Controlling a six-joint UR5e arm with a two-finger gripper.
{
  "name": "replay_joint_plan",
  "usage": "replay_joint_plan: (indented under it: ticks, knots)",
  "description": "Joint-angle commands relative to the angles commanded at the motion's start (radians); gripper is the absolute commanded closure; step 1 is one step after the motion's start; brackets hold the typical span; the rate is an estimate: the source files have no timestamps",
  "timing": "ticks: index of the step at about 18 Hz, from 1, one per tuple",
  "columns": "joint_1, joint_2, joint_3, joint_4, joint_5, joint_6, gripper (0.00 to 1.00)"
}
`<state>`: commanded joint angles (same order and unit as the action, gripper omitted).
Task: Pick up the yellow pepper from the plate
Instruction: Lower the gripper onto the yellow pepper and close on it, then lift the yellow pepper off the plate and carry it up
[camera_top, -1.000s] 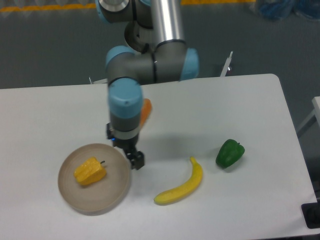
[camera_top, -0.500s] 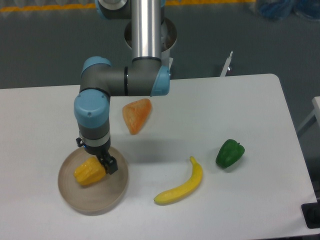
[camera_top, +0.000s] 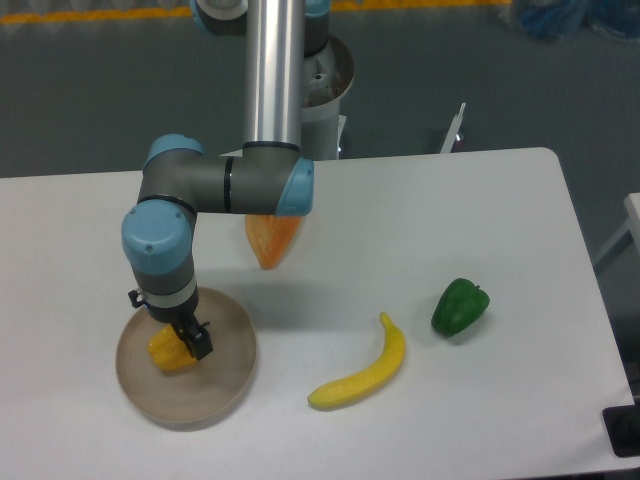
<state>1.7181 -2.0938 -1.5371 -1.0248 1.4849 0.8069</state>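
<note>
Arm: we see the silver upper link descend from the top edge to a grey elbow with blue caps.
Forearm: runs left from the elbow, horizontal.
Wrist: points straight down.
Gripper: dark, pointing down, low at the wrist's end.
Jaws: they stand wide open.

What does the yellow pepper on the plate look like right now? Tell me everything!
The yellow pepper is small, lumpy and yellow-orange, with a waxy look. It lies on the left part of the round beige plate. Only part of it shows, because the gripper has come down right over it and covers its top and right side. Its stem shows just right of the gripper. The fingers are not pinching it yet. Nothing else on the table touches it.
</note>
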Motion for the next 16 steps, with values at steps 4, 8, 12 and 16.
replay_joint_plan:
  ticks: [4, 8, 12, 16]
  knots:
    - [0.000, -0.023, 0.012, 0.005, 0.000, 0.008, 0.40]
    - [0.003, -0.006, 0.034, 0.000, 0.003, 0.009, 0.78]
    - [0.031, 0.032, 0.074, -0.011, 0.008, 0.009, 0.78]
    - [0.103, 0.121, 0.061, -0.060, 0.026, 0.015, 0.76]
